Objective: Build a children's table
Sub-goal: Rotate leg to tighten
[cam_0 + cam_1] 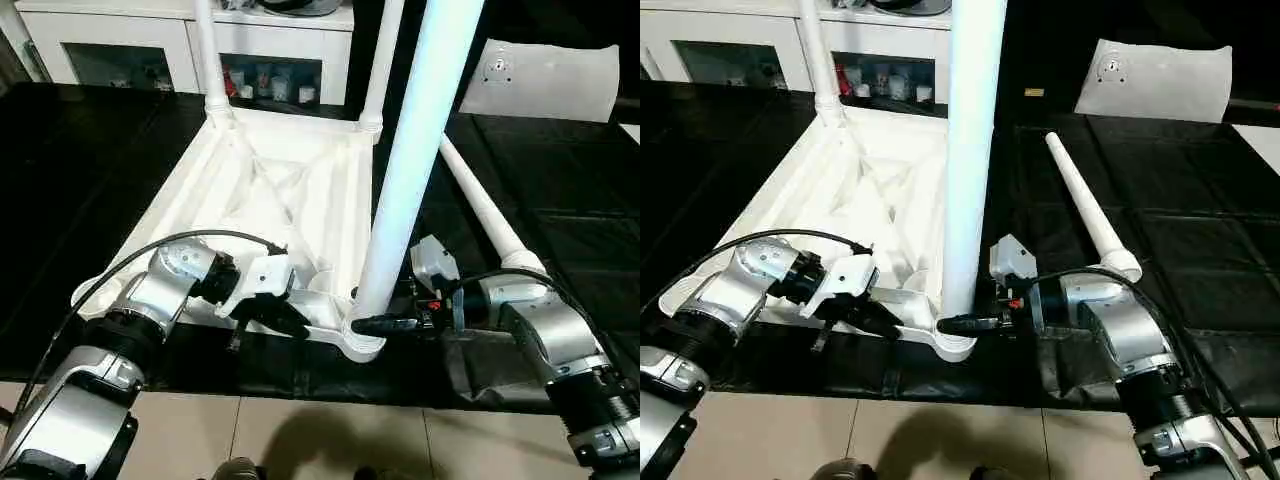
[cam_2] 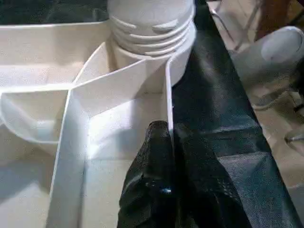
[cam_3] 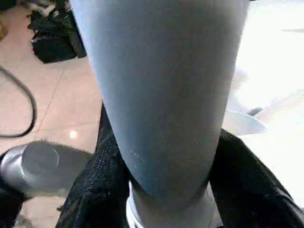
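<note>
i have the tabletop point(image 1: 270, 190) lying upside down on the black-covered bench point(image 1: 90, 160), ribs up, and i judge the step in hand to be seating the third leg. two legs already stand in the far corner sockets, the far left leg point(image 1: 208, 55) and the far right leg point(image 1: 384, 60). the near leg point(image 1: 415, 160) stands upright in the near right socket point(image 1: 362, 338), its threaded collar showing at the socket in the left wrist view. my right pincer point(image 1: 385, 325) has a finger on each side of that leg low down, just above the socket, and in the right wrist view the fingers point(image 3: 97, 185) hug the tube, so i read it as gripping the leg. my left pincer point(image 1: 268, 318) is closed tight on the thin near rim of the tabletop point(image 2: 167, 99), just beside the socket, holding the top steady. the fourth leg point(image 1: 1088, 205) lies loose on the bench to the right, next to my right forearm, pointing away from me. a flat white board point(image 1: 540, 80) lies at the far right and a cabinet point(image 1: 120, 45) stands behind the bench. next, i judge, the leg needs turning or pressing home while the left keeps the top from sliding; i cannot tell how far it is seated. then the loose leg goes to the near left corner.
</note>
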Robot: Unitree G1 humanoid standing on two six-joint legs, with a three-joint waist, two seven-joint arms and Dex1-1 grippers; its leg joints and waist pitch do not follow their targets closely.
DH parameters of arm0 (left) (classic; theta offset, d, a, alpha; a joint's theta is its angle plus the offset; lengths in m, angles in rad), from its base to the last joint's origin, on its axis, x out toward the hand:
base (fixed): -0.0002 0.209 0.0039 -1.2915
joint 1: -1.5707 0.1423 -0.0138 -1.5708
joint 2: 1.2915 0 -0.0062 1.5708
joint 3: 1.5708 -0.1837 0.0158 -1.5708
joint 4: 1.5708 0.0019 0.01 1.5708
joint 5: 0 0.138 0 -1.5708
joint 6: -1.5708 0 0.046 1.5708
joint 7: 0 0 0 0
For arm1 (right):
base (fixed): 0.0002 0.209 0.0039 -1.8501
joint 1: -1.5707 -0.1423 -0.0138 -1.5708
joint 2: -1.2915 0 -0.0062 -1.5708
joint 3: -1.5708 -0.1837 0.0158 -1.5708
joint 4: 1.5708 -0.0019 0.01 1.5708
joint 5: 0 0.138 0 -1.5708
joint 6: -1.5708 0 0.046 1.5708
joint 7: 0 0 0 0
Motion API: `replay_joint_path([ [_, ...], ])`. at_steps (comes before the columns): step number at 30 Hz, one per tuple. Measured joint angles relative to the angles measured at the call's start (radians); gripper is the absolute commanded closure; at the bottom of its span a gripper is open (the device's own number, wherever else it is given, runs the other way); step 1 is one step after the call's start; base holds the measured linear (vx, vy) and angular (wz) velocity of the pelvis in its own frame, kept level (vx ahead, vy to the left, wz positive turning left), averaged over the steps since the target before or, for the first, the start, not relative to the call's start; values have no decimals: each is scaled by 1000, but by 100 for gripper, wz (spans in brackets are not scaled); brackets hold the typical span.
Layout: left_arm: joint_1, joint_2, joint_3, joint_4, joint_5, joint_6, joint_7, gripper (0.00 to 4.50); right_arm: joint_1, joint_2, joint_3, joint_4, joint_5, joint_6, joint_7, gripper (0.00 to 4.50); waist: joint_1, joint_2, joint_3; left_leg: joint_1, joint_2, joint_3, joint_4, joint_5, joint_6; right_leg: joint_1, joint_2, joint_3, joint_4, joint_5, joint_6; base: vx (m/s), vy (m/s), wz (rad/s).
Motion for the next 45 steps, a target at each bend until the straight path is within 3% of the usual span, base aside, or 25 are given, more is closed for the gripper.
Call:
replay_joint_path([
  [4, 27, -25, 35, -62, 20, 124, 140, 450, 46, 75, -61, -24, -8, 35, -190, 255, -13, 1, 0, 2, 0, 0, 1, 0, 0, 1, 0, 1, 0, 0, 0, 0, 0, 0],
  [9, 75, -129, 87, -160, 31, 328, 366, 450, 55, 187, -145, -26, -69, 70, -507, 255, -72, 1, 0, 5, -1, 1, 2, 0, -1, 1, 0, 1, -2, 0, 0, 0, 0, 0],
  [11, 85, -146, 91, -174, 25, 350, 392, 450, 53, 197, -154, -26, -77, 77, -539, 255, -79, 1, 0, 6, -1, 0, 1, 0, -1, 1, 0, 0, -2, 0, 0, 0, 0, 0],
  [16, 87, -284, 134, -185, 74, 451, 656, 450, 1, 369, -219, 23, -171, 87, -895, 255, -92, 3, -2, 7, -1, -1, 1, 0, -1, 2, 1, 0, -2, 0, 1, 0, 0, 0],
  [18, 74, -333, 135, -171, 98, 471, 729, 450, -24, 410, -245, 52, -194, 84, -993, 185, -93, 4, -2, 6, -2, -1, 1, 0, -1, 3, 1, 0, -5, -1, 2, 0, 0, 0],
  [22, 29, -357, 129, -110, 99, 462, 773, 450, -36, 442, -276, 66, -174, 70, -1047, 179, -92, 6, -3, 0, -2, -2, 0, 0, 0, 3, 1, -1, -16, -1, 2, 0, 0, 0],
  [24, 14, -354, 131, -88, 99, 448, 795, 450, -26, 443, -275, 62, -164, 68, -1044, 137, -99, 6, -4, -3, -2, -1, 0, -1, 1, 3, 1, 0, -17, 0, 0, 0, 0, 0],
  [29, 8, -303, 119, -77, 111, 385, 770, 450, 18, 436, -228, 56, -174, 50, -994, 94, -110, 6, -3, -3, -1, -1, -3, -2, 4, -1, 3, 0, -15, 5, -1, 0, 0, 0],
  [35, 7, -283, 107, -64, 131, 313, 745, 450, 37, 408, -235, 47, -172, 25, -962, 46, -94, 7, -3, -4, 0, -1, -9, -2, 3, -5, 4, 0, -13, 7, -5, 0, 0, 0],
  [37, 5, -286, 107, -60, 130, 307, 745, 406, 52, 407, -242, 35, -154, 19, -954, 28, -90, 7, -3, -4, 0, 0, -9, -2, 3, -5, 4, 0, -13, 7, -6, 0, 0, 0],
  [42, -7, -321, 230, -81, -23, 263, 734, 385, 120, 392, -272, -99, -90, 48, -936, 0, -73, 7, -3, -4, 0, 1, -7, -2, 3, -5, 3, 1, -13, 8, -6, 0, 0, 0],
  [45, -18, -317, 279, -100, -67, 263, 736, 356, 141, 386, -269, -113, -94, 67, -941, 0, -70, 8, -3, -1, 0, 1, -7, -2, 3, -2, 3, 1, -13, 7, -5, 0, 0, 0],
])
